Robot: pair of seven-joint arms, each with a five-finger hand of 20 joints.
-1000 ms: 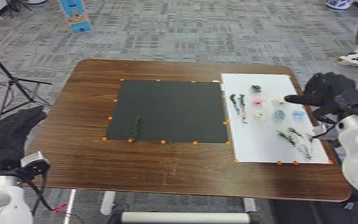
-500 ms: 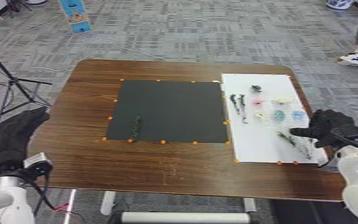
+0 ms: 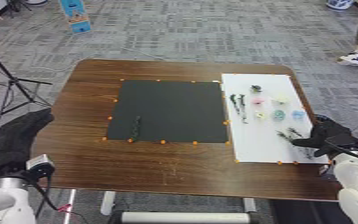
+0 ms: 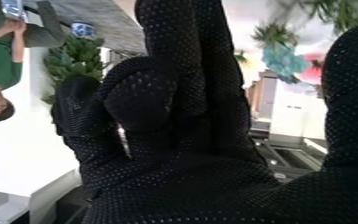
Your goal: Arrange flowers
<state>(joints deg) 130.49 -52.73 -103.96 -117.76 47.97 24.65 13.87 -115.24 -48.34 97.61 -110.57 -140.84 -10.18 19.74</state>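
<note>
The right hand (image 3: 334, 134) is empty, its thumb set apart from loosely extended fingers, some of them bent a little, over the near right part of the white sheet (image 3: 257, 154). Just inward of its fingertips lie the leafy sprigs (image 3: 286, 137); whether glove and leaves touch, I cannot tell. Farther forward of that hand are the loose blooms: light blue flower (image 3: 298, 114) nearest, teal flower (image 3: 278, 115) beside it, then the pink flower (image 3: 257, 101) and the cream flower (image 3: 280, 99). Past them, toward the robot's left, two dark stems (image 3: 243, 109) lie side by side. Well apart from the right hand, one green sprig (image 3: 137, 128) rests on the dark mat (image 3: 174, 107), so the arrangement looks barely begun. The left hand (image 3: 19, 139) hangs empty beside the left edge of the table (image 3: 78, 165), fingers relaxed, far from every flower. The sprigs next to the right hand should be very light, springy in the stem and apt to snag on knitted glove fabric; a light pinch low on the bare stem, below the leaves, would suit them best. The blooms look soft and easily crushed, better taken from the sides at the base of the petals, since pressing from above could flatten them or push them along the sheet.
</note>
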